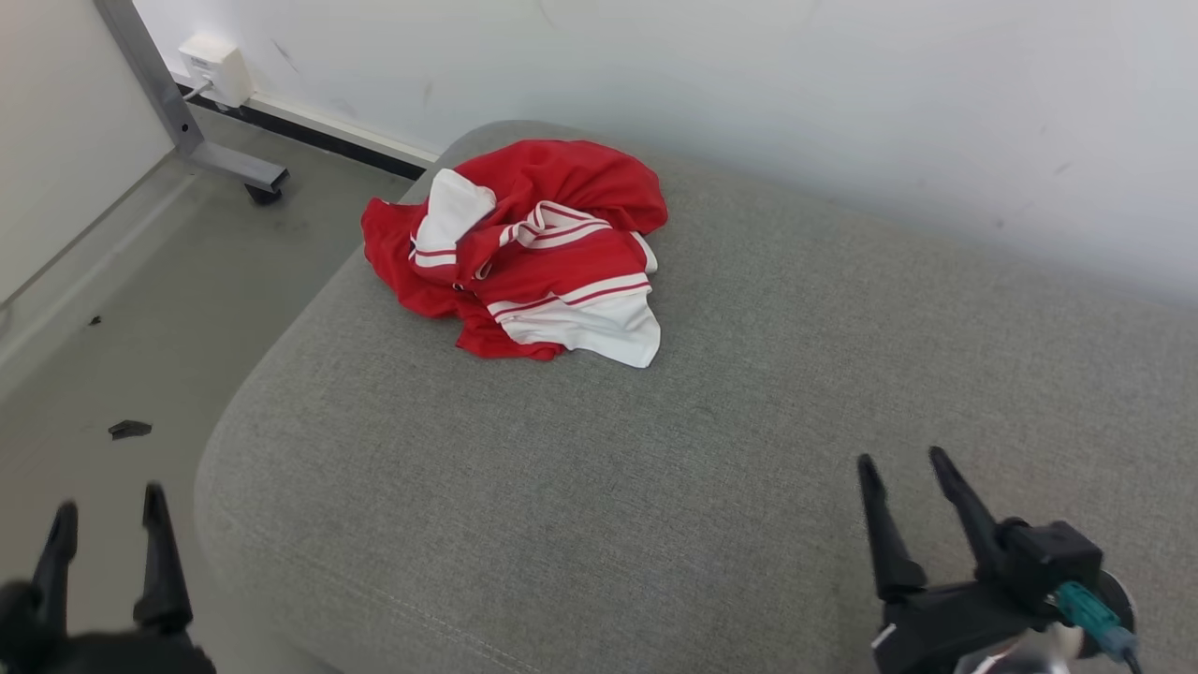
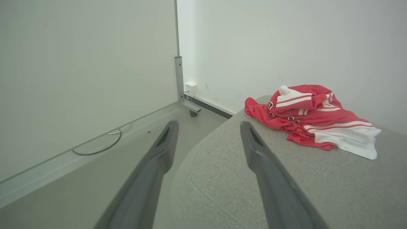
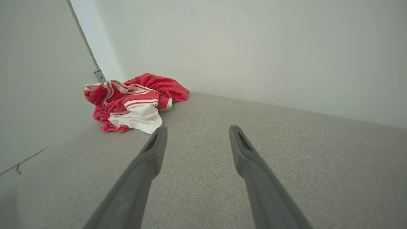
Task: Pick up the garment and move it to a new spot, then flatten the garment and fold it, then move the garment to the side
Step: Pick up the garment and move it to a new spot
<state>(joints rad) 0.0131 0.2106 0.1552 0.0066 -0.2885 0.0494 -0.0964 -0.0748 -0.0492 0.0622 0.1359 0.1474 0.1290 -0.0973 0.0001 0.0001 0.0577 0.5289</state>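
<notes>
A red garment (image 1: pixel 524 248) with white stripes and white panels lies crumpled near the far left corner of a grey cushioned surface (image 1: pixel 749 421). It also appears as the garment (image 2: pixel 311 119) in the left wrist view and the garment (image 3: pixel 133 103) in the right wrist view. My left gripper (image 1: pixel 109 505) is open at the lower left, over the floor beside the cushion, far from the cloth. My right gripper (image 1: pixel 903 461) is open at the lower right above the cushion, nothing between its fingers. The left gripper (image 2: pixel 208 124) and right gripper (image 3: pixel 196 128) both show spread fingers.
A white wall (image 1: pixel 749 84) runs behind the cushion. On the grey floor (image 1: pixel 140 309) to the left stand a metal frame leg with a caster (image 1: pixel 239 173) and a wall socket box (image 1: pixel 217 67); a small dark scrap (image 1: pixel 129 429) lies there too.
</notes>
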